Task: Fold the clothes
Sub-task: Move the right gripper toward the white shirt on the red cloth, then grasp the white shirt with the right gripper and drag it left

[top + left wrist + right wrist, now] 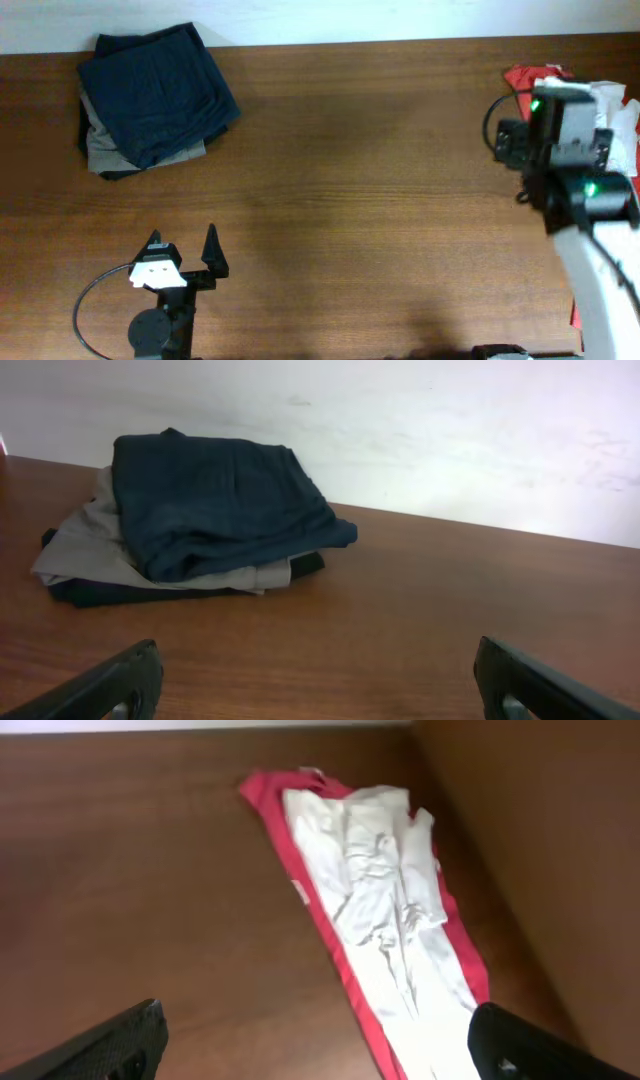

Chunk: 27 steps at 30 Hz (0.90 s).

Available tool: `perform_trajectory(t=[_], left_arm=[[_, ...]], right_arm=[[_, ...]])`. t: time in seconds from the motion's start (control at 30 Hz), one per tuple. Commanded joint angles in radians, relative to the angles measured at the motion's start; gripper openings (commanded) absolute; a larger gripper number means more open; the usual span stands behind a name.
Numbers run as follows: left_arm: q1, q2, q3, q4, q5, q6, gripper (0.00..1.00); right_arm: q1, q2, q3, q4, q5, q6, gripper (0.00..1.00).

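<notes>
The white T-shirt (385, 890) lies crumpled in a long strip on top of a red-orange shirt (330, 935) at the table's far right. In the overhead view the white T-shirt (618, 112) shows only partly behind my right arm. My right gripper (315, 1025) is open and empty, hovering above the far end of the two shirts; in the overhead view my right gripper (565, 100) sits over them. My left gripper (182, 242) is open and empty over bare table at the front left, far from the shirt, and it also shows in the left wrist view (318, 660).
A stack of folded garments stands at the back left, a navy one (158, 88) on top of a grey one (105, 150); the navy one (220, 500) also shows in the left wrist view. The table's back edge meets a white wall (450, 430). The red-orange shirt (520, 76) reaches the right edge.
</notes>
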Motion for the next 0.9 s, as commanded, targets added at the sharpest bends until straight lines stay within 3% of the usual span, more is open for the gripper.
perform_trajectory(t=[0.0, 0.2, 0.27, 0.33, 0.5, 0.73, 0.77, 0.87], left_arm=[[0.000, -0.005, -0.006, -0.002, 0.004, 0.017, 0.99], [0.000, -0.005, -0.006, -0.002, 0.004, 0.017, 0.99], [0.000, -0.005, -0.006, -0.002, 0.004, 0.017, 0.99], [0.000, -0.005, -0.006, -0.002, 0.004, 0.017, 0.99], [0.000, -0.005, -0.006, -0.002, 0.004, 0.017, 0.99], [0.000, -0.005, -0.006, -0.002, 0.004, 0.017, 0.99], [0.000, -0.005, -0.006, -0.002, 0.004, 0.017, 0.99], [0.000, -0.005, -0.006, -0.002, 0.003, 0.017, 0.99]], right_arm=[[-0.160, 0.119, 0.069, 0.008, -0.200, -0.055, 0.95], [-0.382, 0.342, 0.081, 0.154, -0.258, -0.068, 0.97], [-0.441, 0.434, 0.081, 0.210, -0.346, -0.161, 0.96], [-0.488, 0.552, 0.082, 0.285, -0.450, -0.179, 0.71], [-0.502, 0.720, 0.082, 0.466, -0.462, -0.174, 0.82], [-0.515, 0.832, 0.082, 0.512, -0.410, -0.168, 0.79], [-0.523, 0.835, 0.081, 0.508, -0.410, -0.167, 0.73], [-0.533, 0.836, 0.082, 0.496, -0.410, -0.159, 0.33]])
